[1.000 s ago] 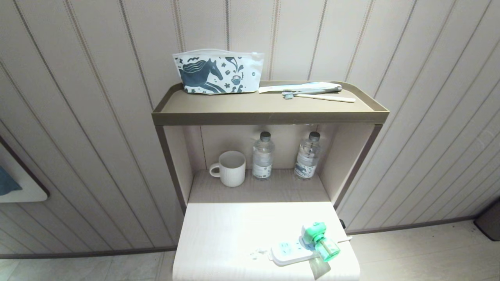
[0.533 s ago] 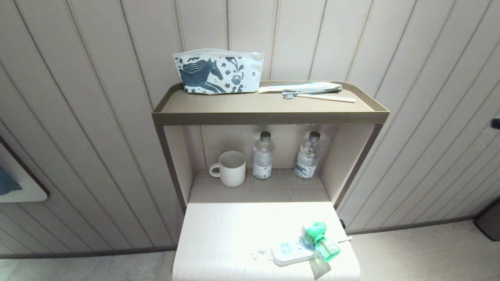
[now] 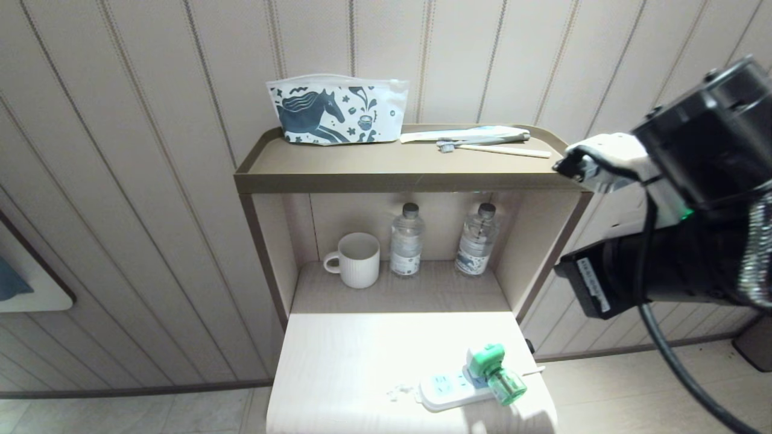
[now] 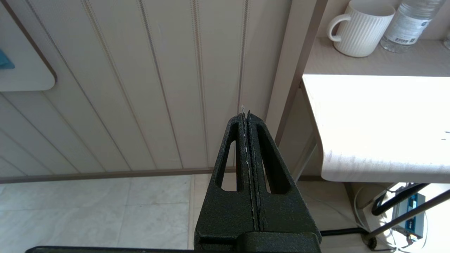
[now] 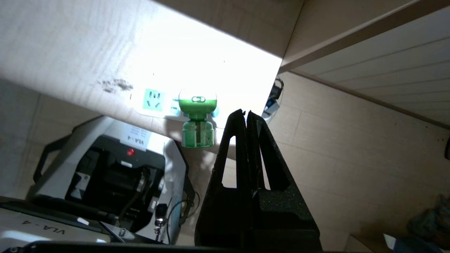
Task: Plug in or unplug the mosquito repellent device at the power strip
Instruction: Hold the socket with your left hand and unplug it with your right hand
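- The right arm (image 3: 675,241) fills the head view's right edge, raised beside the shelf unit (image 3: 416,175).
- The power strip (image 3: 449,387) lies near the pale table's (image 3: 362,361) front right corner.
- The right gripper (image 5: 245,114) is clenched on nothing, above the strip.
- The left gripper (image 4: 245,116) hangs clenched beside the table.
- The mosquito repellent device (image 3: 494,371) sits plugged into the strip's right end.
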Tool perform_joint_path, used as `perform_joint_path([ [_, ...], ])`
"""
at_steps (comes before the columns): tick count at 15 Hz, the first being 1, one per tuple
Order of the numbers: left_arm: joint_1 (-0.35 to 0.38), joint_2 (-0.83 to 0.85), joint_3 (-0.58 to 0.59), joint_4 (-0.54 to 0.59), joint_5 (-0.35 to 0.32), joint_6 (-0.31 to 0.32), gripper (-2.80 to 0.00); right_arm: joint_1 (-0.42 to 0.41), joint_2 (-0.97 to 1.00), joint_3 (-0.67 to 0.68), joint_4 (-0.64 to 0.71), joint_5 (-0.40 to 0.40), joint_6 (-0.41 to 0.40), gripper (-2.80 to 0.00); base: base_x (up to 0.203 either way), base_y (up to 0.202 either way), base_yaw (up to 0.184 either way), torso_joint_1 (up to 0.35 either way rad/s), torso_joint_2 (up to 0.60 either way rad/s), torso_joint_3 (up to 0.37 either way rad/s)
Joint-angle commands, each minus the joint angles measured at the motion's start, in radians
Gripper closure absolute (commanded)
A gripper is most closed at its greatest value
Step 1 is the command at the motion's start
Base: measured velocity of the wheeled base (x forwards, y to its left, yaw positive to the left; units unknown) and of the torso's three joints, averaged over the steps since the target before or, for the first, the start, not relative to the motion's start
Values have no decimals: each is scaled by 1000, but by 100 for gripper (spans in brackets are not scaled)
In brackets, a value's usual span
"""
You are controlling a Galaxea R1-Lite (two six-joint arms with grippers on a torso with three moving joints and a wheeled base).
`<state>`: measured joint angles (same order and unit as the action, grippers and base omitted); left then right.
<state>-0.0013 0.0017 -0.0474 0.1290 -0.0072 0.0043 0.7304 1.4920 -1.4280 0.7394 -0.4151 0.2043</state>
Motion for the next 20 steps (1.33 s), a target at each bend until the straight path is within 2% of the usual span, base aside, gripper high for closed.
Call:
perform_joint_path([
  [1, 0, 1, 0, 1, 0, 0, 0, 3, 83, 23, 7, -4, -8, 0, 0, 0, 0, 0, 0, 0],
  [3, 0, 1, 0, 1, 0, 0, 0, 3, 101, 64, 4, 4, -54, 0, 0, 0, 0, 0, 0, 0],
  [4, 0, 1, 0, 1, 0, 0, 0, 3, 115, 65, 2, 6, -58, -280, 0, 0, 0, 0, 0, 0],
  [6, 0, 1, 0, 1, 1, 0, 0, 4, 150, 59, 4, 17, -60, -280, 0, 0, 0, 0, 0, 0],
  [9, 0, 1, 0, 1, 0, 0, 0, -1, 198, 72, 9, 114, -87, -280, 0, 0, 0, 0, 0, 0],
  [14, 0, 1, 0, 1, 0, 0, 0, -93, 294, 106, -2, 247, -128, -280, 0, 0, 0, 0, 0, 0],
  [17, 0, 1, 0, 1, 0, 0, 0, -160, 360, 105, -14, 298, -187, -280, 0, 0, 0, 0, 0, 0],
  [20, 0, 1, 0, 1, 1, 0, 0, -187, 409, 108, -32, 347, -272, -280, 0, 0, 0, 0, 0, 0],
])
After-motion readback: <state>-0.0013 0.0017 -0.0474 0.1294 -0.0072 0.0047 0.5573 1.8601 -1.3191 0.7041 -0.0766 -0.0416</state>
